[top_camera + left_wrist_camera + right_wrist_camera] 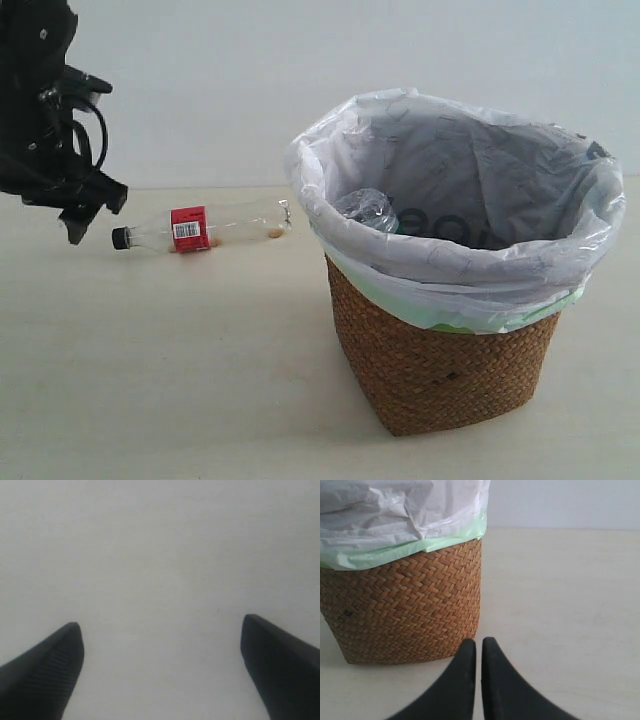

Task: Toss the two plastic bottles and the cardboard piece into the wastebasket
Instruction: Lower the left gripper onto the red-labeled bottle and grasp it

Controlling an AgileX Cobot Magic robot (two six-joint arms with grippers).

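Observation:
The slim clear bottle (200, 229) with a red label and black cap lies on its side on the table, left of the wastebasket (445, 350). Inside the white liner (460, 170) the top of another clear bottle (366, 209) shows. My left gripper (92, 210) hangs just left of the lying bottle's cap; in the left wrist view it (161, 630) stands open over bare table, nothing between its fingers. My right gripper (478, 645) is shut and empty, low beside the wicker wastebasket (405, 610). The cardboard piece is out of view.
Light tabletop (160, 370) spreads in front of the bottle and left of the basket. A pale wall (250, 80) rises behind. The right arm does not show in the exterior view.

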